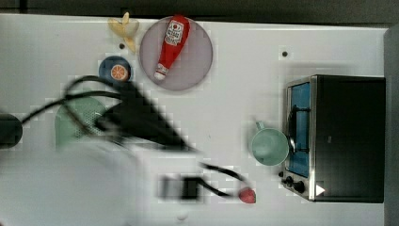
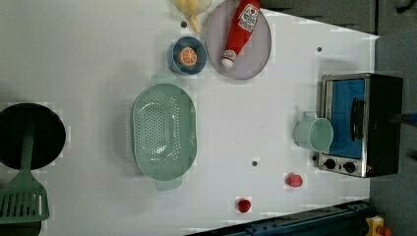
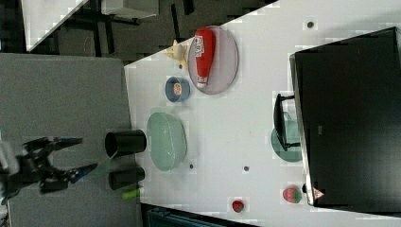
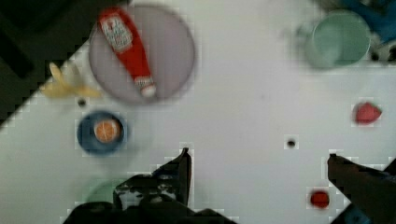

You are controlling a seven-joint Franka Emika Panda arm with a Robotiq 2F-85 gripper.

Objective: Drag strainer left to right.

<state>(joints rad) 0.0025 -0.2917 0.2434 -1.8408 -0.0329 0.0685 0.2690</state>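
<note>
In the wrist view the gripper (image 4: 258, 161) hangs above the white table (image 4: 243, 107) with its two dark fingers (image 4: 180, 172) spread wide apart and nothing held between them. In the right view the gripper (image 3: 78, 156) shows at the right view's far left, off the table's edge, its fingers parted and empty. In the top view the arm (image 1: 136, 120) is a dark blurred mass lying across the strainer (image 1: 75, 122), of which a pale green perforated part peeks out at the top view's left. The left view gives the strainer (image 2: 163, 130) whole: an oblong mint-green colander with rounded corners and a finely holed bottom, resting flat on the table, left of centre in the left view, with nothing touching it. Just above it in the left view sits a small blue bowl (image 2: 187, 55) holding an orange slice (image 2: 187, 56), and beside that a round grey-lilac plate (image 2: 239, 42) with a red ketchup bottle (image 2: 239, 30) lying on it; a yellow banana-like thing (image 2: 193, 7) lies at the table's edge near the bowl. Well apart, toward the left view's right, a green mug (image 2: 313, 133) stands just in front of a small toaster oven (image 2: 363, 125) with a blue door. A strawberry (image 2: 293, 180) and a small red round thing (image 2: 244, 205) lie on the table below the mug in the left view. At the left view's far left are a black round pan (image 2: 30, 135) and a green slotted spatula (image 2: 22, 196).
</note>
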